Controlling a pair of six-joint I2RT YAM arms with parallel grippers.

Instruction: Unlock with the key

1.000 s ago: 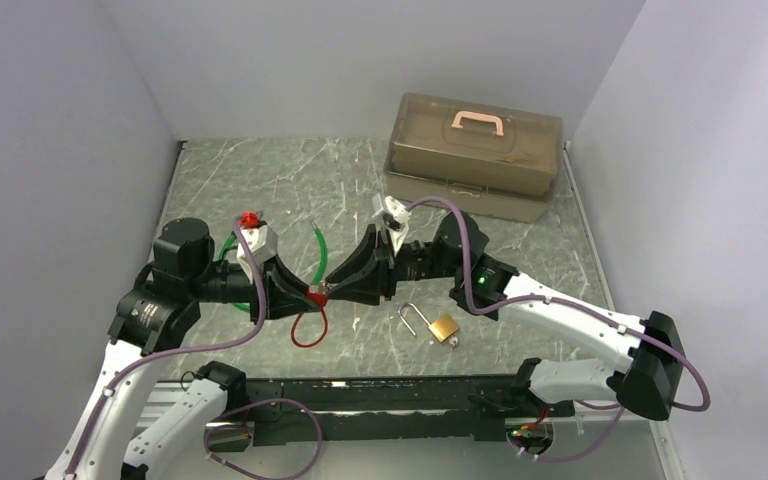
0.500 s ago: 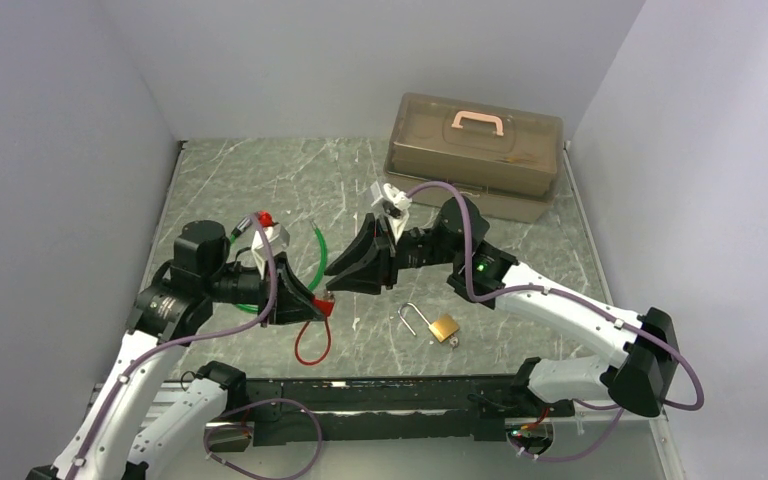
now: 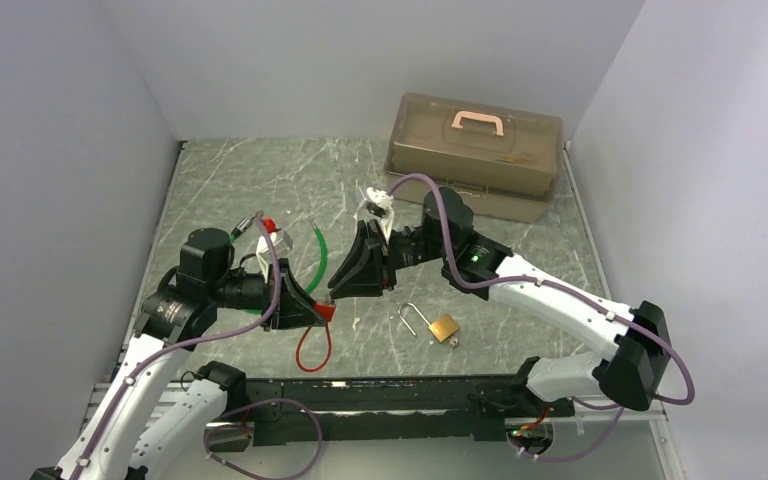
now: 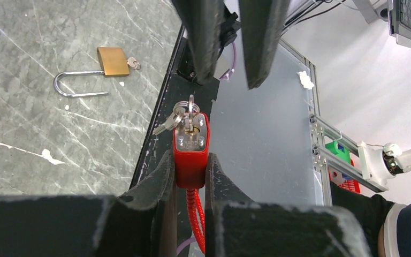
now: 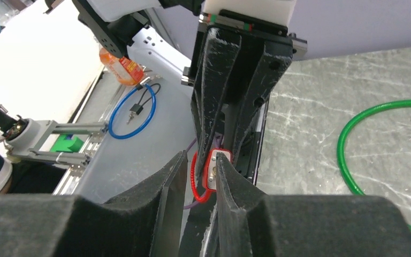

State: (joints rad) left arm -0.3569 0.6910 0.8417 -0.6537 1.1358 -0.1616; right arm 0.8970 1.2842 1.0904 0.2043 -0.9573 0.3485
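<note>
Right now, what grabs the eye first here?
The red lock, keys in it, is clamped in the left gripper at front centre, and the right gripper is closing just ahead of the keys. Next come a brass padlock lying open to their right on the table, and a brown toolbox at the back right.

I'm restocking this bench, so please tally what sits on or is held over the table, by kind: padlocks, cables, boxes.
Padlocks: 2 (red padlock, brass padlock)
Cables: 1 (green cable)
Toolboxes: 1 (toolbox)
Total: 4
</note>
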